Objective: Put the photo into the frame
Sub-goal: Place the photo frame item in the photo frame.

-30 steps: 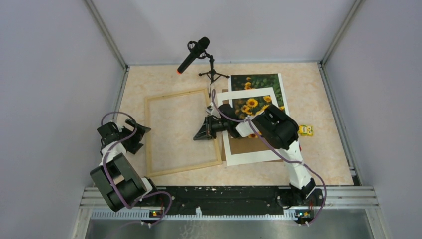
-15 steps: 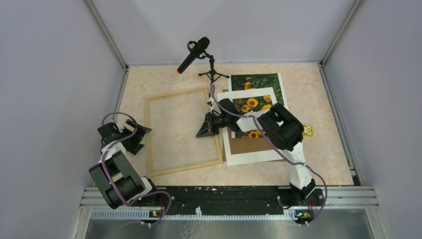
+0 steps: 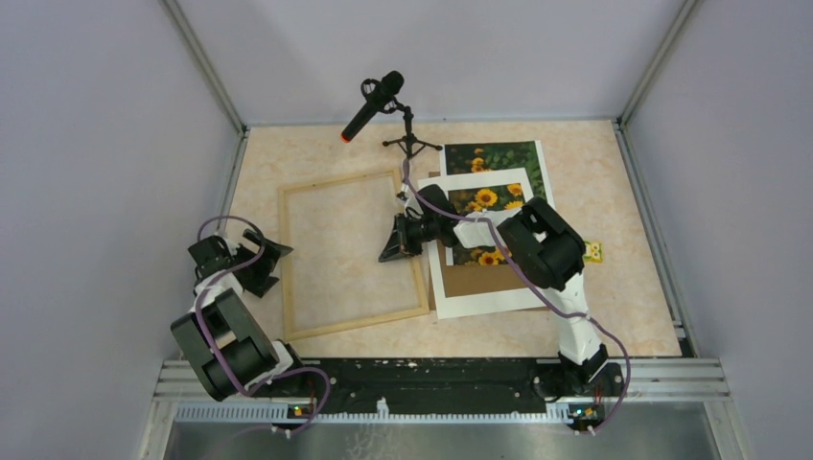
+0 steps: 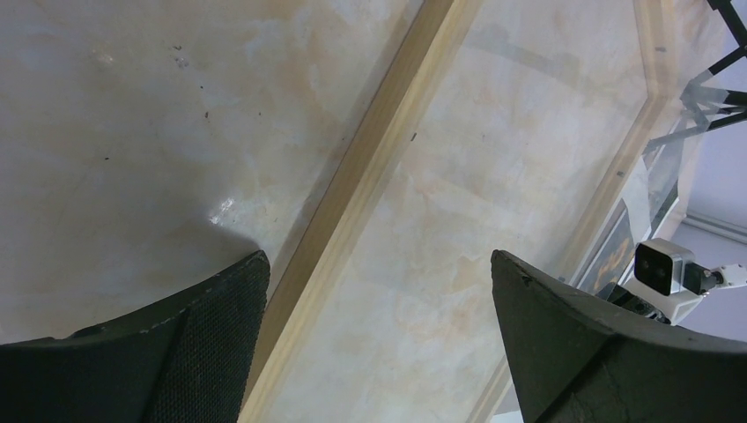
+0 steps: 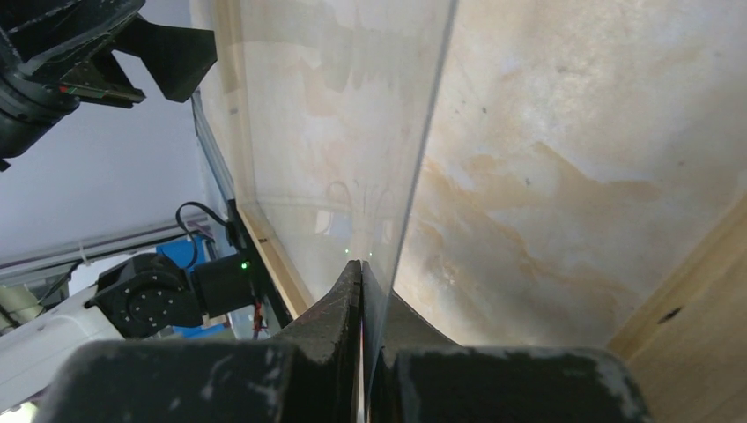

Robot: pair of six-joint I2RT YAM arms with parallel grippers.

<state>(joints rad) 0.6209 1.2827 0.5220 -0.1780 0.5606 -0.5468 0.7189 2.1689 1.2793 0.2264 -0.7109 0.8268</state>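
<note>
Wooden frame (image 3: 357, 324), one photo (image 3: 499, 156), left hand (image 4: 377, 260) spread empty, right hand (image 5: 361, 269) pinching clear pane (image 5: 326, 132)

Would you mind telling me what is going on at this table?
The right gripper is shut on the edge of a clear pane by the right strip of the frame. The left gripper hangs open astride the frame's left strip. The photo lies off to the right, partly under a white mat, not yet framed.
</note>
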